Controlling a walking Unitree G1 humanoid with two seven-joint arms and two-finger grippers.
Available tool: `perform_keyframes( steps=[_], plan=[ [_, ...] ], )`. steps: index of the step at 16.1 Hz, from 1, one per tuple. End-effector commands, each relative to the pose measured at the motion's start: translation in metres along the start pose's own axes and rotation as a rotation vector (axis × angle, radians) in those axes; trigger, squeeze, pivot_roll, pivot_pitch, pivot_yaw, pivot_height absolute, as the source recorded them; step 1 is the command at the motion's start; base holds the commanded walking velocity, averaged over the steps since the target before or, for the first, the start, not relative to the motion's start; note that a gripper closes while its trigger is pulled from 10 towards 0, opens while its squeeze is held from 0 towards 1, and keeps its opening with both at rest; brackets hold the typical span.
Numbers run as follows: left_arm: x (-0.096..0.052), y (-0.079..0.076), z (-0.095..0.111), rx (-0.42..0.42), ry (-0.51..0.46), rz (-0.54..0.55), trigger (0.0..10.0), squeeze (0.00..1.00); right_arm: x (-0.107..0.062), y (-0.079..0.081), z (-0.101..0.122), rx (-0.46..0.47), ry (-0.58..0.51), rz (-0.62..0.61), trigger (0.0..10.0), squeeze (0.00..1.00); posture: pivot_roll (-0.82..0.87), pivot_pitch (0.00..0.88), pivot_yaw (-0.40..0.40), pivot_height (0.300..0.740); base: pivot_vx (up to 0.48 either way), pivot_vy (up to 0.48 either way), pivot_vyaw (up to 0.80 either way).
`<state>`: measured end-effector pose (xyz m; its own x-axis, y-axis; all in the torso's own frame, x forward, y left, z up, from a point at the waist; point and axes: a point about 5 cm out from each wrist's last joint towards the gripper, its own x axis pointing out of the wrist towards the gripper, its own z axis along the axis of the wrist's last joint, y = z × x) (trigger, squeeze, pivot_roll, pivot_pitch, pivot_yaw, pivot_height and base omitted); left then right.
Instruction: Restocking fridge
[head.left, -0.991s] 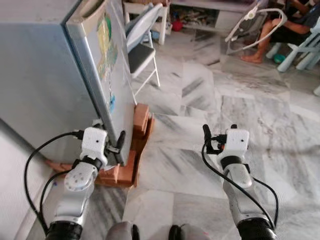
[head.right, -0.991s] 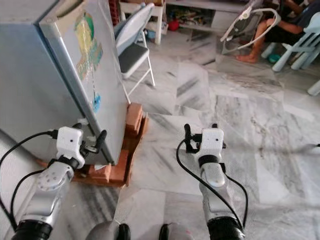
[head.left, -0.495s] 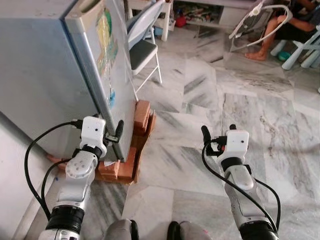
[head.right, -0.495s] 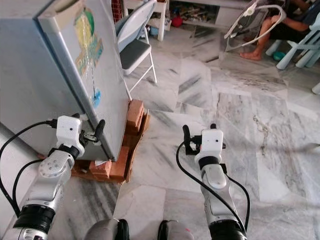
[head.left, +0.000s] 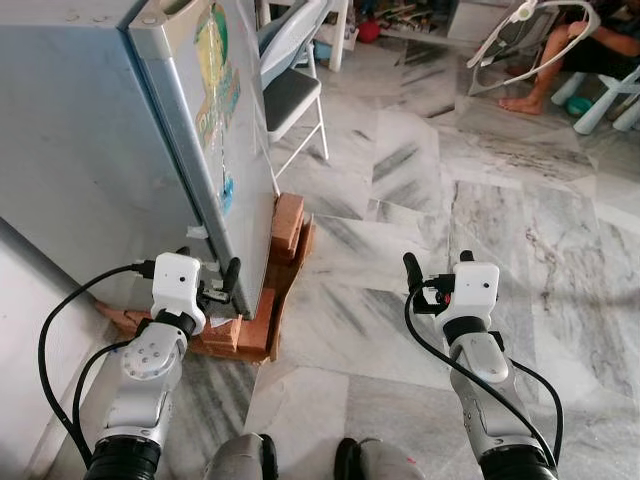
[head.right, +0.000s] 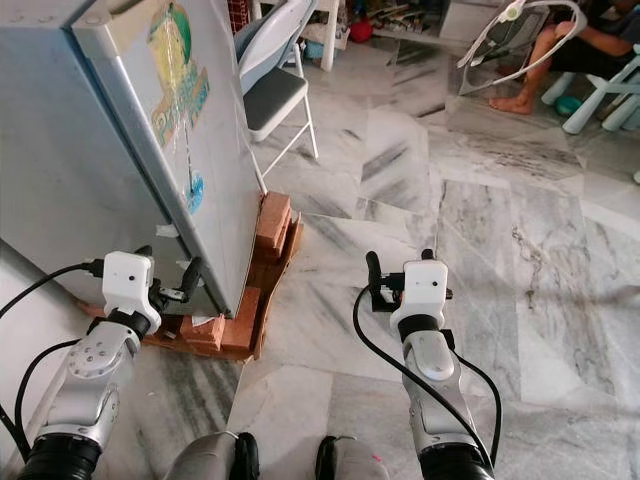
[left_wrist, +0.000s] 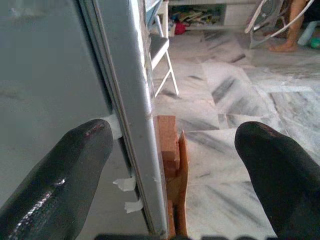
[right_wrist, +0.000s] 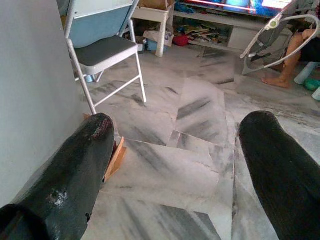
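Observation:
The grey fridge stands on bricks at the left, and its sticker-covered door looks shut. My left gripper is open at the door's lower free edge. In the left wrist view, one of its black fingers lies on the fridge's side wall and the other out in front of the door, with the door's edge between them. My right gripper hangs open over the marble floor, well right of the fridge and holding nothing.
A folding chair stands just past the fridge door. A person sits at the far right beside a baby bouncer and a pale plastic chair. Marble floor stretches open ahead and to the right.
The whole view has shifted slightly as the camera moved. My left gripper sits a little lower and nearer the door's bottom corner. The right arm holds its pose.

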<state>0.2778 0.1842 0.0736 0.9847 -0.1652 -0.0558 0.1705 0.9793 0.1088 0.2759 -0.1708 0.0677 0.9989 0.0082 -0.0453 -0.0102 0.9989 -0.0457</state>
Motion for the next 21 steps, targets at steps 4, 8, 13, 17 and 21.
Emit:
perform_keyframes(
  steps=[4,8,13,17,21],
  plan=[
    [-0.017,0.003,-0.002,-0.023,0.002,0.038,10.0,0.00,-0.008,-0.005,-0.002,0.004,0.006,-0.019,10.0,0.00,0.07,0.115,-0.039,0.740,0.000,0.000,0.00],
    [-0.019,0.002,-0.002,-0.032,0.009,0.046,10.0,0.00,-0.013,-0.001,-0.005,0.007,0.019,-0.011,10.0,0.00,0.07,0.114,-0.040,0.740,0.000,0.000,0.00],
    [-0.021,0.005,0.001,-0.040,0.004,0.057,10.0,0.00,-0.017,-0.006,-0.007,0.013,0.024,-0.033,10.0,0.00,0.08,0.111,-0.041,0.740,0.096,0.000,0.00],
    [-0.021,0.003,0.001,-0.045,0.005,0.054,10.0,0.00,-0.020,-0.002,-0.009,0.011,0.034,-0.022,10.0,0.00,0.07,0.109,-0.040,0.740,0.252,0.000,0.00],
    [-0.019,0.002,0.001,-0.044,0.005,0.049,10.0,0.00,-0.019,-0.004,-0.008,0.008,0.034,-0.020,10.0,0.00,0.07,0.111,-0.041,0.740,0.277,0.000,0.00]
  ],
)
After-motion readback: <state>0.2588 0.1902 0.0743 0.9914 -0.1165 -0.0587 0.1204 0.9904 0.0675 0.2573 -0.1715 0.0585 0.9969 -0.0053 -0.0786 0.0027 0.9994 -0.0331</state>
